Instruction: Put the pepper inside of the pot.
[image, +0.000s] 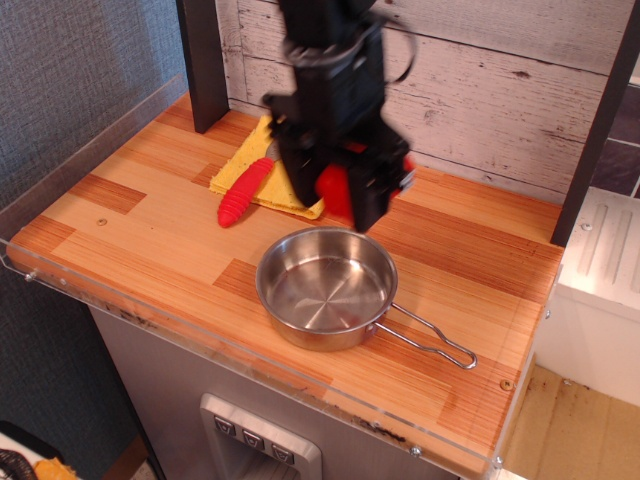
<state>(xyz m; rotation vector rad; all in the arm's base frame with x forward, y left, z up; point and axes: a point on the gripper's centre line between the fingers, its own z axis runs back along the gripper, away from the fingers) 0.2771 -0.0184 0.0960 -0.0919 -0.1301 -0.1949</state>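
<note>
The red pepper (335, 190) hangs in the air between the black fingers of my gripper (334, 198), which is shut on it. It is above the far rim of the shiny steel pot (325, 288), a little behind its middle. The pot sits on the wooden counter (140, 215) near the front, its wire handle (430, 340) pointing to the front right. The pot is empty.
A yellow cloth (250, 160) lies at the back left, partly hidden by the gripper, with a red-handled fork (243, 192) on it. A dark post (203, 60) stands at the back left. A clear plastic lip (250, 360) runs along the counter's front edge.
</note>
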